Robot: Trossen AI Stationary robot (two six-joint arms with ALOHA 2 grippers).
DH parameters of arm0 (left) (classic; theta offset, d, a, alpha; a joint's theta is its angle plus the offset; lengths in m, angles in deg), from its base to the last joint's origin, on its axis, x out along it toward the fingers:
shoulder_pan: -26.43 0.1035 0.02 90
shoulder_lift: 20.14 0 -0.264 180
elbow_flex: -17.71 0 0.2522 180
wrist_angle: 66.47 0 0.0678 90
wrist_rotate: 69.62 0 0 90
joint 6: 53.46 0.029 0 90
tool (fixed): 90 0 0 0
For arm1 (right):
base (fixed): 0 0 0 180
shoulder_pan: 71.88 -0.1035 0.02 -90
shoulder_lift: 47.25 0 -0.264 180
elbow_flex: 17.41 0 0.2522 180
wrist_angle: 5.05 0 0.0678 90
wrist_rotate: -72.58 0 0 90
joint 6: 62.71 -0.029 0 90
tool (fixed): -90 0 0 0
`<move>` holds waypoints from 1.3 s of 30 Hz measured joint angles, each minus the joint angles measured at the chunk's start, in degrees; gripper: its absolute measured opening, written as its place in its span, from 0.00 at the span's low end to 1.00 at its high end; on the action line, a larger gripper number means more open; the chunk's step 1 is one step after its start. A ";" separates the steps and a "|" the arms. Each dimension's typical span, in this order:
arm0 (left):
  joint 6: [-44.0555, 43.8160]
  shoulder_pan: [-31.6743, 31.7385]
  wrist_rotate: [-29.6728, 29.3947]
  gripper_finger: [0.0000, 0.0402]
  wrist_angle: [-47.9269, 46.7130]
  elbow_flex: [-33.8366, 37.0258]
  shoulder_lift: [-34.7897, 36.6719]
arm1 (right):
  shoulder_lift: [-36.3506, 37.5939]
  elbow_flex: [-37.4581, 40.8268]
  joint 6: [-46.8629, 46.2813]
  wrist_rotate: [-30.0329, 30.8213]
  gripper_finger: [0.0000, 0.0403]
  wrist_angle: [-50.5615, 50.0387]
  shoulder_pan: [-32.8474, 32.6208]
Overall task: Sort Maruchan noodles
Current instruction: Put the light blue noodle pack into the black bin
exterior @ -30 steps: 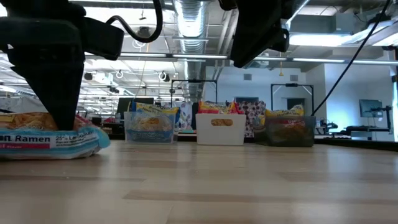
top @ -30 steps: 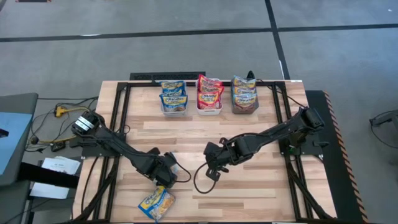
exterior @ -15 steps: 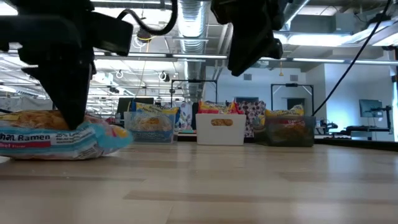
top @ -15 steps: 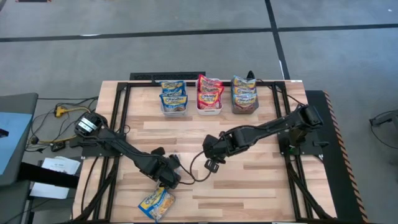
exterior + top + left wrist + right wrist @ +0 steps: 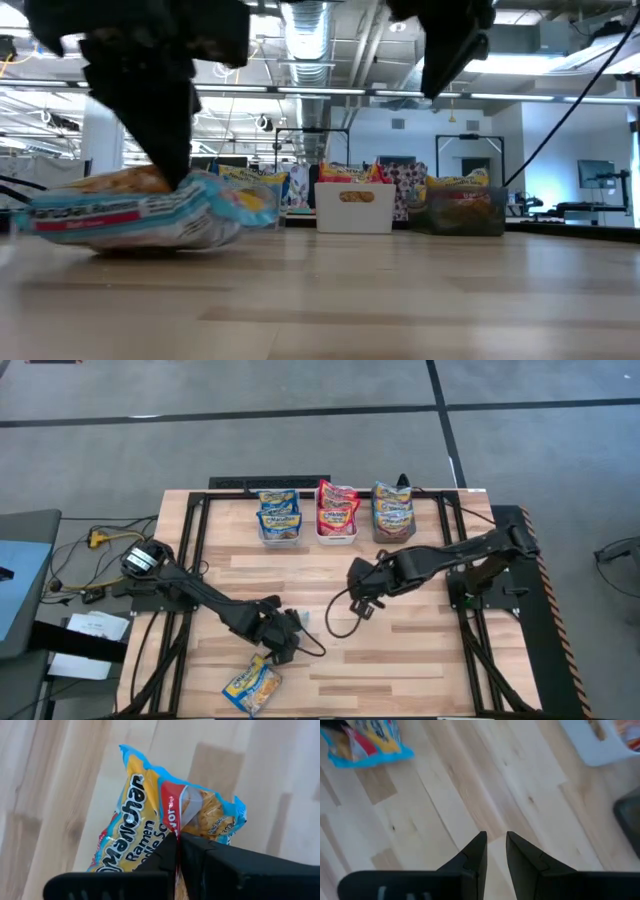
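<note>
One blue-and-yellow Maruchan noodle packet lies near the table's near edge, left of the middle. My left gripper is shut on another packet; in the left wrist view the wrapper bunches up at the fingertips. My right gripper hangs over bare wood at the table's middle, its fingers slightly apart with nothing between them. More packets stand in three bins at the far edge: clear, white and dark. My left gripper pinches the held packet's wrapper between its two fingers. The fingers slant down from the table's far left. The held packet is raised a little, and the one near the near edge lies on the table.
Bare wood lies between the packets and the bins. Black frame rails run along the table's left and right sides. A loose black cable loops below my right arm.
My left gripper has risen and gone toward the table's right edge, rolling as it went. The held packet has come up and been drawn that way, while the one near the table's near edge stays in place. My right gripper has risen and gone toward the far right.
</note>
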 joint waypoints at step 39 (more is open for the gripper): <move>23.08 9.23 8.01 0.00 19.88 -0.14 0.04 | -1.46 22.23 -38.48 3.27 0.24 35.39 -15.90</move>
